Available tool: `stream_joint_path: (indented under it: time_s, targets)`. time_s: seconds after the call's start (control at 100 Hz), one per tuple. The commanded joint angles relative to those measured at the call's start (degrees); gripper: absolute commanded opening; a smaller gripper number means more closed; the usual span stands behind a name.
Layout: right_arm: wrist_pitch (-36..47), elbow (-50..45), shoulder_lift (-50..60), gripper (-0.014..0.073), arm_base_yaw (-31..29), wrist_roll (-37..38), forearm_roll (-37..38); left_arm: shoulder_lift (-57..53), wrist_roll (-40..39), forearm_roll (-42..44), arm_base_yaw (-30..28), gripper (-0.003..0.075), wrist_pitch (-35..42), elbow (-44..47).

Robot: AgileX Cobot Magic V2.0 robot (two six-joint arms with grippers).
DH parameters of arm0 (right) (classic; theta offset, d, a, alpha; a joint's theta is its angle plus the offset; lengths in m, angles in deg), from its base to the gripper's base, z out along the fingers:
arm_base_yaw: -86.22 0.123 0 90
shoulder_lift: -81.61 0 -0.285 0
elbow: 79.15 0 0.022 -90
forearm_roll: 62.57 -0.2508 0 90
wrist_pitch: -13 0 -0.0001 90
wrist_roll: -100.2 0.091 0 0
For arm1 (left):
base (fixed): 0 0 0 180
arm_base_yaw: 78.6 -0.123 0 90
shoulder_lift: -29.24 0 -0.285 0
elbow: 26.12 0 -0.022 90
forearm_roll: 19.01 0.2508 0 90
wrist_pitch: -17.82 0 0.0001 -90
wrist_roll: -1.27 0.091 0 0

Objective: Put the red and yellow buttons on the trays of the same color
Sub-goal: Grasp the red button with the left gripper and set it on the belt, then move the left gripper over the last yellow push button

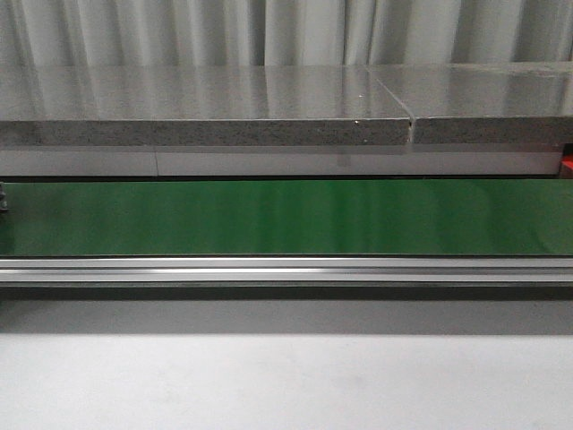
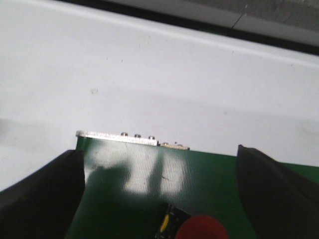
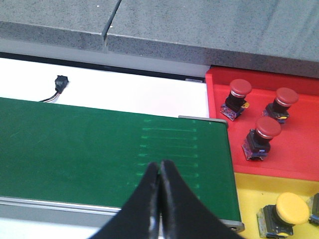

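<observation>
In the left wrist view a red button (image 2: pixel 202 228) with a black and yellow base sits on the green belt (image 2: pixel 134 169) near its end. My left gripper (image 2: pixel 159 151) is open, and the button is beyond the fingers, not yet between them. In the right wrist view my right gripper (image 3: pixel 159 165) is shut on nothing above the belt (image 3: pixel 89 144). Beside the belt's end, the red tray (image 3: pixel 294 149) holds three red buttons (image 3: pixel 263 133). The yellow tray (image 3: pixel 249 191) holds a yellow button (image 3: pixel 290 209). Neither gripper shows in the front view.
The front view shows the green belt (image 1: pixel 286 217) with its metal rail (image 1: pixel 286 269) in front and a grey stone shelf (image 1: pixel 206 112) behind. A small black connector with wires (image 3: pixel 60 82) lies on the white surface behind the belt.
</observation>
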Motion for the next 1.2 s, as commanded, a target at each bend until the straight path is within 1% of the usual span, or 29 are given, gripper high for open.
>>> stream_joint_path:
  time_s: [0.0,0.14,0.31,0.43,0.61,1.02,1.19]
  targets:
    - [3.9,1.6,0.1,-0.0068,0.0,-0.5,-0.4,-2.3,-0.1,-1.3,-0.7,0.0607,1.9,-3.7]
    - [3.9,1.6,0.1,-0.0068,0.0,-0.5,-0.4,-2.1,-0.8,-1.3,-3.7,0.0607,1.5,-4.2]
    - [3.9,1.6,0.1,-0.0068,0.0,-0.5,-0.4,-0.7,-1.0,-1.3,-9.4,0.0607,1.1,-4.2]
    - [4.0,1.6,0.1,-0.0068,0.0,-0.5,-0.4,1.6,-1.0,-1.3,-13.1,0.0607,-0.1,-4.2]
    - [4.0,1.6,0.1,-0.0068,0.0,-0.5,-0.4,6.5,-1.0,-1.2,-17.1,0.0607,0.7,-4.4]
    - [4.0,1.6,0.1,-0.0068,0.0,-0.5,-0.4,15.1,-1.0,-0.7,-20.4,0.0606,10.0,-4.4]
    - [4.0,1.6,0.1,-0.0068,0.0,-0.5,-0.4,19.1,-1.0,-0.2,-20.5,0.0606,10.5,-7.3]
